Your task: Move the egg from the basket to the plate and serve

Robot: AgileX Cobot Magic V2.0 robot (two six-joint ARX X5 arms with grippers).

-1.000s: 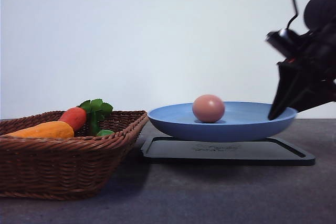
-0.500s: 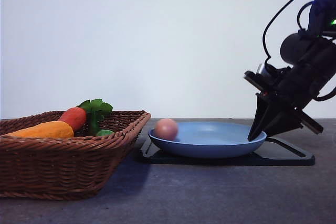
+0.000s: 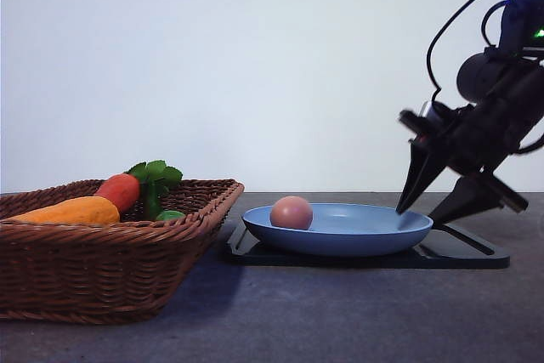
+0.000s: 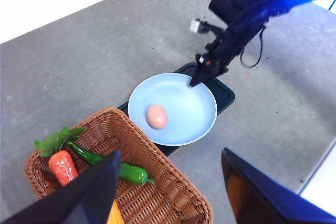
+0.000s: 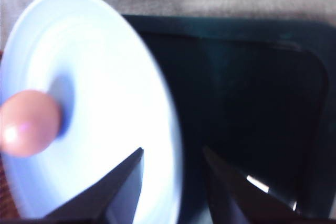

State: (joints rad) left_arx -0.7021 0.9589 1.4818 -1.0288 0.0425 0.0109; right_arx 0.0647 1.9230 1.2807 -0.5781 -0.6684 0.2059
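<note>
In the front view, the right gripper (image 3: 422, 214) was seen at the right rim of the plate (image 3: 357, 240), its two dark fingers spread apart, one above the rim and one beyond it; whether either touched the rim could not be told. The plate, light blue and shallow, was set on the black tray (image 3: 463, 252) on the grey tabletop (image 3: 340, 320). The egg (image 3: 291, 212), smooth, oval and pinkish-brown, was seen lying in the plate near its left rim. The wicker basket (image 3: 102, 265) was placed at the left, just beside the tray, with an orange-red carrot (image 3: 119, 191) with green leaves and a long yellow-orange vegetable (image 3: 68, 210) inside.

In the left wrist view, the left gripper (image 4: 168, 192) was held high above the basket (image 4: 173, 203), its fingers wide apart and nothing between them. The egg (image 4: 157, 116) was seen in the plate (image 4: 194, 114) toward the rim nearest the basket, and the right gripper (image 4: 202, 78) was poised at the opposite rim. A green pepper (image 4: 126, 171) was also seen in the basket.

In the right wrist view, the right gripper's fingers (image 5: 123, 187) were parted astride the blurred plate rim (image 5: 168, 129), the tray (image 5: 252, 93) beneath, and the egg (image 5: 29, 123) was seen at the far side of the plate.
</note>
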